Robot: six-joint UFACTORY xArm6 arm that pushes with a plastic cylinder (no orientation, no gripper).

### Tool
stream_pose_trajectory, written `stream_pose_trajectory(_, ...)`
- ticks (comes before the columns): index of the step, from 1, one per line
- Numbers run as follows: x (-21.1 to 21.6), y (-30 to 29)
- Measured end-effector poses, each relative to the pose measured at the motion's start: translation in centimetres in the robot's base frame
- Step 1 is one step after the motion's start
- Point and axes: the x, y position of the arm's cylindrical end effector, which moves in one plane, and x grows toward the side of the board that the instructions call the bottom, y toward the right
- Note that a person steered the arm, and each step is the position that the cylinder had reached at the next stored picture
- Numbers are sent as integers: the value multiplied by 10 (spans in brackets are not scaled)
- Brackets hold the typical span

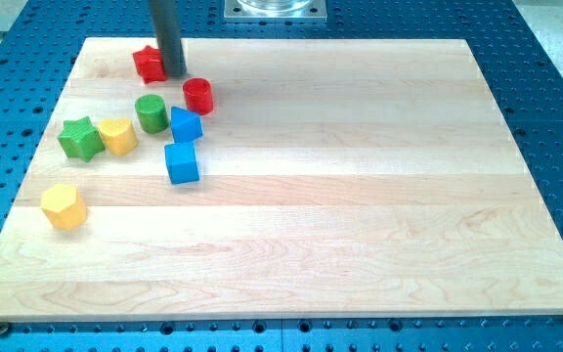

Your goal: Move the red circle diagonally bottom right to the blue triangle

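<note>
1. Rod end first: my tip (pixel 173 73) rests on the wooden board (pixel 360 196) near the view's top left, just beside the red star-like block (pixel 148 64), seemingly touching its right side.
2. No jaws exist on this arm; it ends in a plain rod holding nothing.
3. The red circle (pixel 197 96) stands below and to the right of my tip, apart from it.
4. The blue triangle (pixel 185 124) sits just below the red circle, beside the green cylinder (pixel 151 112).
5. A blue cube (pixel 181 162) lies under the triangle.
6. Farther left sit a green star (pixel 81 138), a yellow heart-like block (pixel 118 136) and a yellow hexagon (pixel 64 206).
</note>
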Motion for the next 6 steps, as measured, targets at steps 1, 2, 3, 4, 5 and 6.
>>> stream_pose_trajectory(1, 0, -31)
stream_pose_trajectory(2, 0, -44)
stream_pose_trajectory(3, 19, -8)
stream_pose_trajectory(4, 41, 37)
stream_pose_trajectory(5, 54, 40)
stream_pose_trajectory(6, 88, 73)
